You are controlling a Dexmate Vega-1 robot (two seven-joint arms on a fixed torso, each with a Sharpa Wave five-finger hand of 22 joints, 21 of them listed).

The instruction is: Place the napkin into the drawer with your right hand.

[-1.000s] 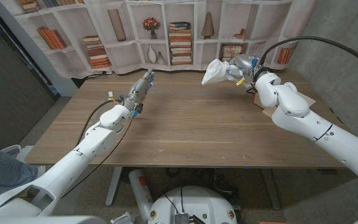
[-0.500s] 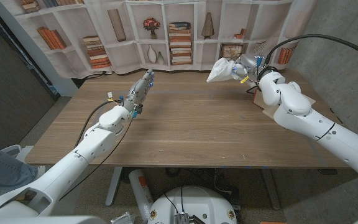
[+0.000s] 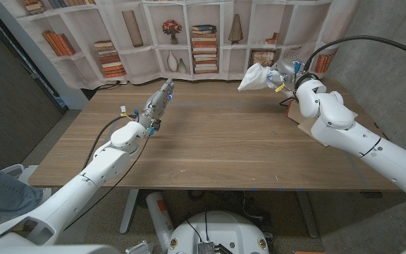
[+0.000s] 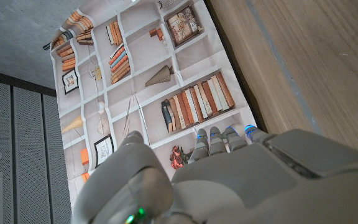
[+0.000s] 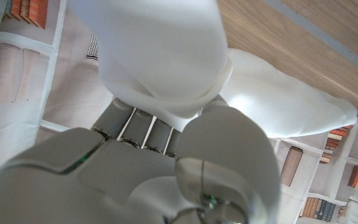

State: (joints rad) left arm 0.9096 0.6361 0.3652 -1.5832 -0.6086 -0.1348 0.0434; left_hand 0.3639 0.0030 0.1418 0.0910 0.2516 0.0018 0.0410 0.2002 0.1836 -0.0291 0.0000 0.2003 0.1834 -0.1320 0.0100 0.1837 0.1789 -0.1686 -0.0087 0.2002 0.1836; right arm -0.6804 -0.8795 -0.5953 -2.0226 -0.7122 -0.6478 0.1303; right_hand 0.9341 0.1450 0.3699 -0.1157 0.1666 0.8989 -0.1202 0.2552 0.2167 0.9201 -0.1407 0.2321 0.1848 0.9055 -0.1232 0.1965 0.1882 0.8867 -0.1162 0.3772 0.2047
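The napkin [image 3: 254,76] is up in the air at the far right of the table [image 3: 210,148], bunched into a loose white bundle in your right hand [image 3: 282,73], which has its fingers closed around one end of it while the rest sticks out to the left toward the bookshelf backdrop [image 3: 189,35]. In the right wrist view you see the same thing close up: the napkin [image 5: 185,68] bulges over the right hand [image 5: 160,168], and its fingers [image 5: 143,130] press into the folds of the cloth, so your grip on it is firm. It touches neither the tabletop nor anything else. Just near your right forearm, at the right edge of the table, a bit of a light wooden piece [image 3: 306,127] pokes out from under the arm; you cannot tell from here what it is. Your left hand [image 3: 158,101] reaches out over the far left part of the table, well apart from the napkin, with its fingers extended straight toward the backdrop and nothing in them. The left wrist view shows the left hand [image 4: 229,174] from behind with its fingertips [image 4: 219,135] lined up side by side.
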